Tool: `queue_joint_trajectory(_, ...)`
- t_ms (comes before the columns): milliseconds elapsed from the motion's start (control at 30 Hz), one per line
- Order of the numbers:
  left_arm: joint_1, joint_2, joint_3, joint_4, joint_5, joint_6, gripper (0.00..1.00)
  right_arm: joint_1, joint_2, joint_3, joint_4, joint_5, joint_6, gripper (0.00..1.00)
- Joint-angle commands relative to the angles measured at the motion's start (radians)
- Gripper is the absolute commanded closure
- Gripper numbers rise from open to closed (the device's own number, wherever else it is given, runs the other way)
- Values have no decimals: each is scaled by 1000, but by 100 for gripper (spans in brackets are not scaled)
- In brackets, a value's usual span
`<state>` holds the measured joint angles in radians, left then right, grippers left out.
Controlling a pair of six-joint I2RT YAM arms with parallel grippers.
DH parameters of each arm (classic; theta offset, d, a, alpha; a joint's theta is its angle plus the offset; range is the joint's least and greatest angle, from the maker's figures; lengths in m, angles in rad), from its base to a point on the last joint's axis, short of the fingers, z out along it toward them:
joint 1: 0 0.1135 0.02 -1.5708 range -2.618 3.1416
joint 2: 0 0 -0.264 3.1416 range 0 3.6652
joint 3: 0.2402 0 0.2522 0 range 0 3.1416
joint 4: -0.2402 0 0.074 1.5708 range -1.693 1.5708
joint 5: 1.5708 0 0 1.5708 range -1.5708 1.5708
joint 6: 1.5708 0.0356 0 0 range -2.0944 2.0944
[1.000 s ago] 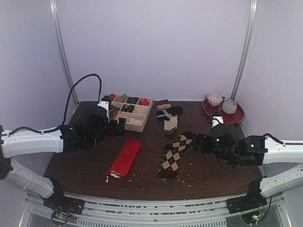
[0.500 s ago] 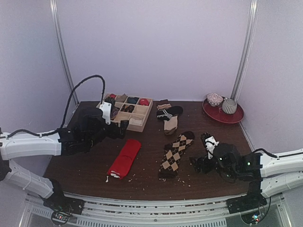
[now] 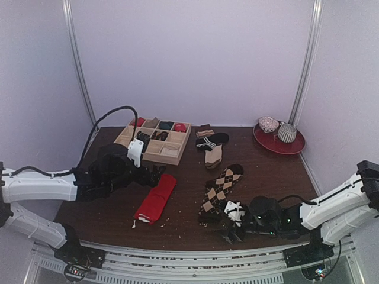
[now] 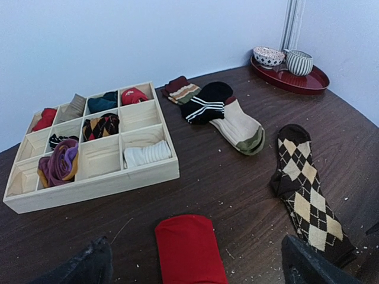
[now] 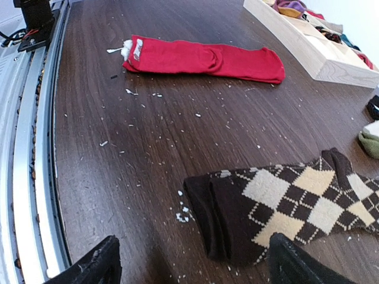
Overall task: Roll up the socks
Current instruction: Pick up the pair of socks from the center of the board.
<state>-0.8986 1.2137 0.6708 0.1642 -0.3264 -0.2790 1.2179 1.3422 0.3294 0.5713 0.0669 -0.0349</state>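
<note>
Approach step: right gripper (image 5: 192,267), wide open and empty, faces the near end of the argyle sock (image 5: 296,207), flat on the table (image 5: 118,154) beside the red sock (image 5: 207,58); next, pinch that end; left gripper (image 4: 195,267) open, empty.

Robot lab test cell: bare pale walls (image 3: 189,59) w/ metal posts (image 3: 306,59), aluminium rail (image 3: 177,255) along dark table (image 3: 266,171) near edge, props e.g. wooden divider box (image 4: 95,190) & red tray (image 3: 296,144)
</note>
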Motion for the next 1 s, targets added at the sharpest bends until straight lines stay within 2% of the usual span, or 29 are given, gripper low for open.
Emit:
queue_joint_trajectory(0, -5, -5, -2, 65, 33, 32, 2, 5, 97, 72, 20, -47, -144, 14)
queue_joint_trajectory(500, -6, -3, -22, 90, 126, 80, 2, -79, 256, 90, 138, -29, -172, 22)
queue_joint_trajectory(667, -5, -1, -22, 96, 155, 93, 2, -111, 305, 109, 103, -58, -159, 31)
queue_joint_trajectory(733, -6, -6, -27, 101, 168, 100, 2, -111, 328, 111, 102, -76, -148, 39)
queue_joint_trajectory(767, -5, -5, -31, 105, 174, 104, 2, -111, 340, 119, 92, -89, -141, 47)
queue_joint_trajectory(800, -6, -5, -34, 107, 180, 109, 2, -110, 352, 128, 74, -97, -127, 56)
queue_joint_trajectory(867, -5, -2, -42, 113, 195, 116, 2, -111, 370, 154, 21, -103, -79, 84)
queue_joint_trajectory(900, -6, -2, -46, 117, 205, 121, 2, -113, 374, 167, -15, -115, -47, 90)
queue_joint_trajectory(967, -5, -3, -72, 153, 249, 134, 5, -116, 374, 190, -67, -183, 25, 96)
